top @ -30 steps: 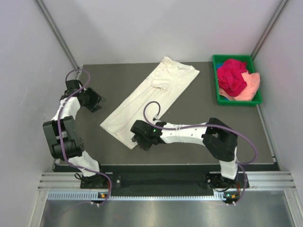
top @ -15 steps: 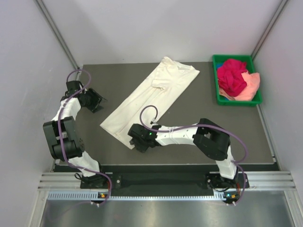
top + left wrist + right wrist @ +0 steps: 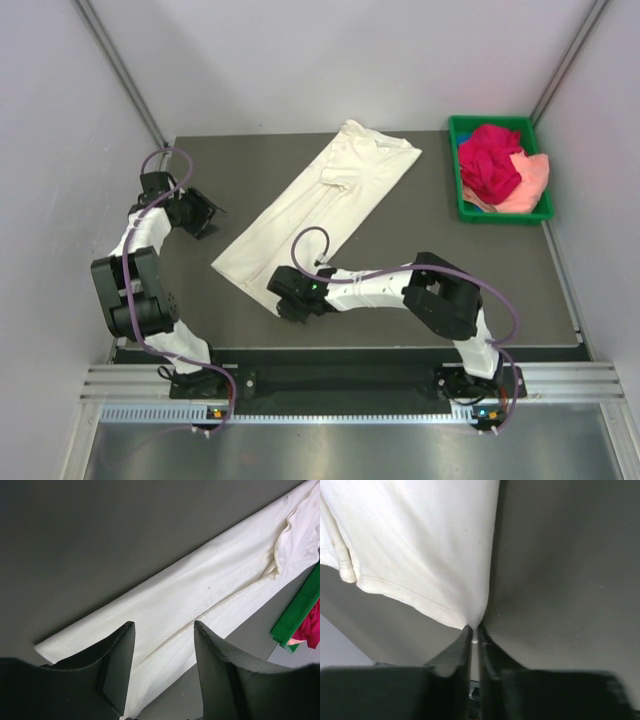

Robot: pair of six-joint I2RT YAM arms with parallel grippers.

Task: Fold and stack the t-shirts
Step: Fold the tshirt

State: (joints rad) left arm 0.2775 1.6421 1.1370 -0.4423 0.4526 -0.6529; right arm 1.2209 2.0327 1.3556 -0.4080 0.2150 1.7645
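Observation:
The cream-white t-shirt [image 3: 320, 200] lies folded lengthwise in a long diagonal strip across the dark table. It also shows in the left wrist view [image 3: 200, 590] and the right wrist view [image 3: 420, 540]. My right gripper [image 3: 283, 297] is at the strip's near bottom corner, shut on that corner of the cream-white t-shirt [image 3: 476, 628]. My left gripper [image 3: 208, 215] is open and empty, left of the strip; its fingers [image 3: 120, 665] frame the cloth from a distance. The magenta-red t-shirt [image 3: 490, 160] and the peach-pink t-shirt [image 3: 530, 185] lie crumpled in the green tray [image 3: 462, 200].
The green tray stands at the table's back right corner. Grey walls close in the table on the left, back and right. The table's front edge [image 3: 350, 345] runs just in front of the right arm.
My right gripper has come down and a little left to the shirt's near corner and the arm has stretched out slightly. The left arm has not moved.

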